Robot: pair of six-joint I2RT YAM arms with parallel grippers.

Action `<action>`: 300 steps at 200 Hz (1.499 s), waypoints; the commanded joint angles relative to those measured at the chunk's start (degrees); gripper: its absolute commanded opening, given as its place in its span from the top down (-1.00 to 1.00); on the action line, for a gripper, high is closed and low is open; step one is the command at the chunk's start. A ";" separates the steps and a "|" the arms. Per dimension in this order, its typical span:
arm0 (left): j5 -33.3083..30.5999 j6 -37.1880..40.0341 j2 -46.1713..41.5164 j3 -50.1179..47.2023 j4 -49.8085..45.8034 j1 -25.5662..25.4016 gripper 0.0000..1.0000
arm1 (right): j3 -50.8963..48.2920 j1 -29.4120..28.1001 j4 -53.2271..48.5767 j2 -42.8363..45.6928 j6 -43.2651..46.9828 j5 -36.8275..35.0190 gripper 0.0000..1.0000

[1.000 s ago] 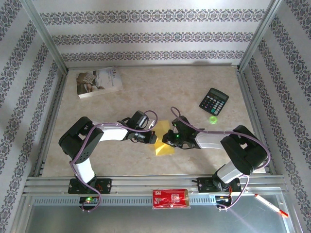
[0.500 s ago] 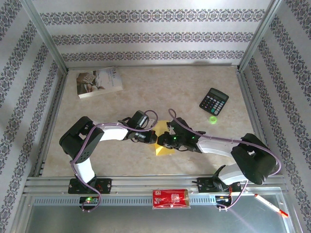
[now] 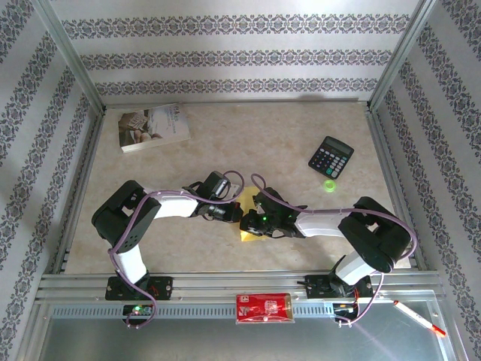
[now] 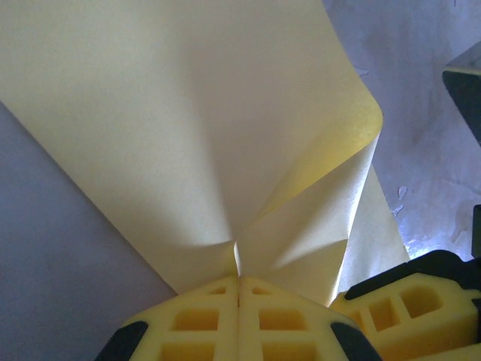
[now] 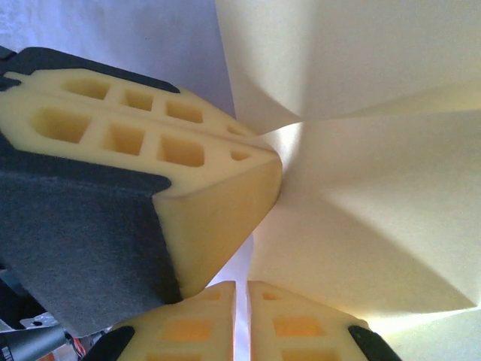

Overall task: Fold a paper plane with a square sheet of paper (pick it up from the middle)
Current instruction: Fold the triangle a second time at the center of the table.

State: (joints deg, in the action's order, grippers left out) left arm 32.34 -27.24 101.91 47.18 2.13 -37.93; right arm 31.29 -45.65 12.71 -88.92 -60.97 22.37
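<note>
Light, limp and quick to crease, the square sheet of paper (image 4: 188,113), well near-left of the calculator (image 3: 331,156), puckers at its left edge, where the left gripper (image 4: 238,280) clamps it, with the right gripper (image 5: 242,289) all but closed alongside.

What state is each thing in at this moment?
square sheet of paper, creased and curling, not flat.
left gripper, shut on the sheet at a crease.
right gripper, slightly open beside the left one; hold on the paper unclear.
book, closed, lying flat.
calculator, face up.
</note>
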 commanded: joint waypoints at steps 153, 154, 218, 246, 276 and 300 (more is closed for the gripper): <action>-6.41 1.27 4.34 -1.48 -6.39 -1.09 1.00 | -0.53 -0.73 -1.81 3.13 1.06 0.46 0.72; -6.41 1.25 4.35 -1.52 -6.37 -1.09 1.00 | -0.53 -0.75 -1.81 3.14 1.00 0.47 0.72; -6.41 1.30 4.33 -1.51 -6.36 -1.11 1.00 | -1.40 -2.39 -0.41 0.66 -0.32 0.05 0.73; -6.61 1.30 4.41 -1.45 -6.35 -1.10 1.00 | -2.19 -3.21 0.40 -0.50 -0.99 -0.33 0.75; -6.83 1.36 4.44 -1.47 -6.61 -1.09 1.00 | -3.15 -3.35 0.56 -0.72 -1.13 -0.40 0.75; -7.01 1.49 4.52 -1.38 -6.68 -1.09 1.00 | -3.64 -3.38 0.36 -0.62 -1.04 -0.51 0.75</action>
State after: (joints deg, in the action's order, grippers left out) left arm 32.10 -27.22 102.04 47.31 2.13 -38.15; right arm 29.04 -48.27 13.67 -88.90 -61.41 22.33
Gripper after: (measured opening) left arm 0.044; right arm 0.126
